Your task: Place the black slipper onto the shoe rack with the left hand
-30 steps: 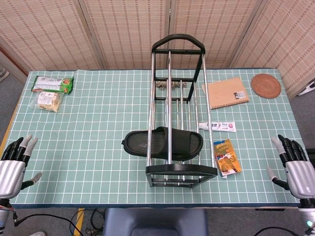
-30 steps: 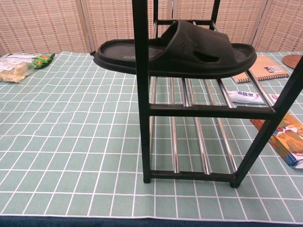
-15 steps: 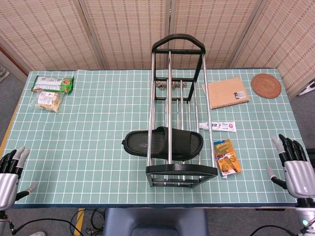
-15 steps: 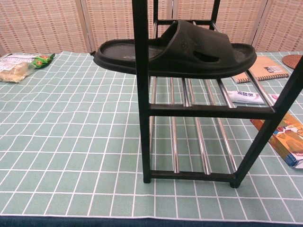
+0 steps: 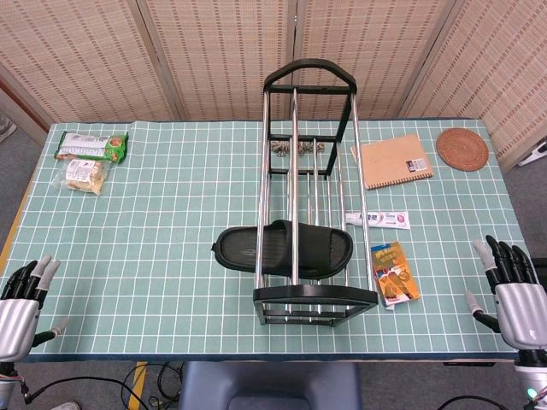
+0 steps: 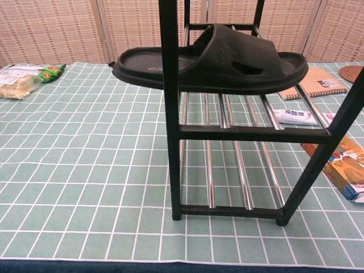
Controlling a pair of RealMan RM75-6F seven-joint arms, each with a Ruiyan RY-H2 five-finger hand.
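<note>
1. At the lower left corner of the head view, the left hand (image 5: 19, 309) is empty with its fingers apart. A second ago it was higher and farther in over the table; half a second ago it had dropped lower, and now it is only a little higher again.
2. This drawing back means, in my judgement, that the placing is finished and the arm is only going to rest.
3. At the lower right corner, the right hand (image 5: 517, 301) is also empty with fingers spread, almost where it was before.
4. In the centre of the frame, the black slipper (image 5: 282, 248) lies across the shoe rack (image 5: 309, 74), on an upper shelf of metal bars, and it has not moved.
5. In the chest view the black slipper looks matte and rubbery, with a wide strap and small holes. Its heel end sticks out past the rack post to the left, sole flat on the bars.
</note>
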